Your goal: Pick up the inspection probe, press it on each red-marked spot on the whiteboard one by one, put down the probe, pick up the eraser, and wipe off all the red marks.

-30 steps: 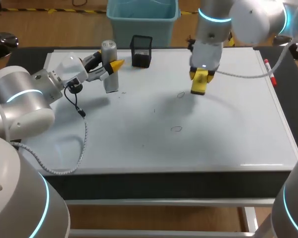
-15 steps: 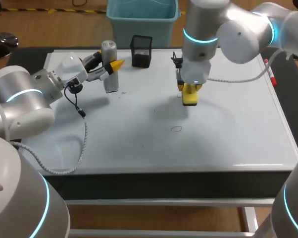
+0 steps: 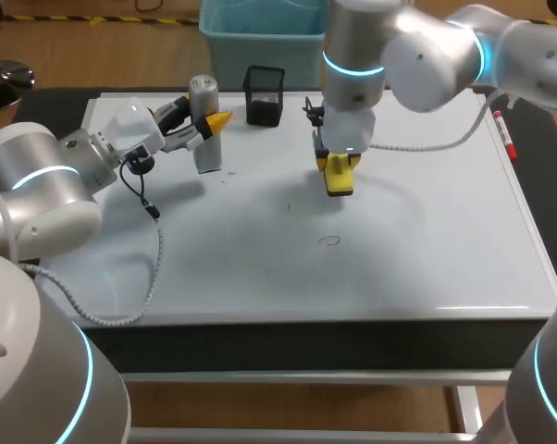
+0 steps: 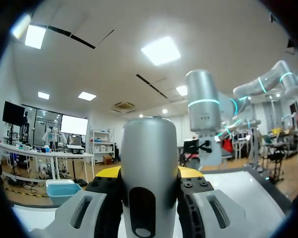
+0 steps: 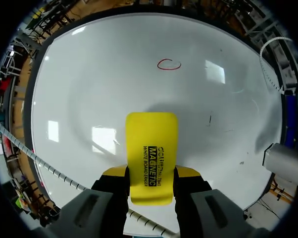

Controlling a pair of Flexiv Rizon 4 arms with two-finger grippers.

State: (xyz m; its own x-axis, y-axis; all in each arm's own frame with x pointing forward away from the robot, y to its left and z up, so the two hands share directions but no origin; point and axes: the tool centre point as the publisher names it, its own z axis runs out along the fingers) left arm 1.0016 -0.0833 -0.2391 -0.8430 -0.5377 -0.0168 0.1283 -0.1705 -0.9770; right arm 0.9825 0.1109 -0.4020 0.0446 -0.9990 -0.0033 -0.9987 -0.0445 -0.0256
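Observation:
The grey cylindrical probe (image 3: 204,135) stands upright near the whiteboard's (image 3: 260,277) back left, with my left gripper (image 3: 207,125) shut on it from the side. In the left wrist view the probe (image 4: 149,163) fills the gap between that gripper's (image 4: 149,179) fingers. My right gripper (image 3: 338,166) is shut on the yellow eraser (image 3: 339,178), held down at the board's middle back. One small red oval mark (image 3: 329,240) shows in front of the eraser. From the right wrist, the eraser (image 5: 152,157) sits between the fingers of that gripper (image 5: 151,174), the red mark (image 5: 169,64) ahead of it.
A black mesh holder (image 3: 265,95) stands at the board's back edge, between the two grippers. A red marker (image 3: 503,134) lies along the right edge. A light blue bin (image 3: 267,37) sits behind the table. A tiny dark fleck (image 3: 290,205) lies left of the eraser.
My right arm has carried the eraser leftward across the board, over the spot where a second oval mark showed a second ago. That mark is no longer visible. The left arm and probe kept still.

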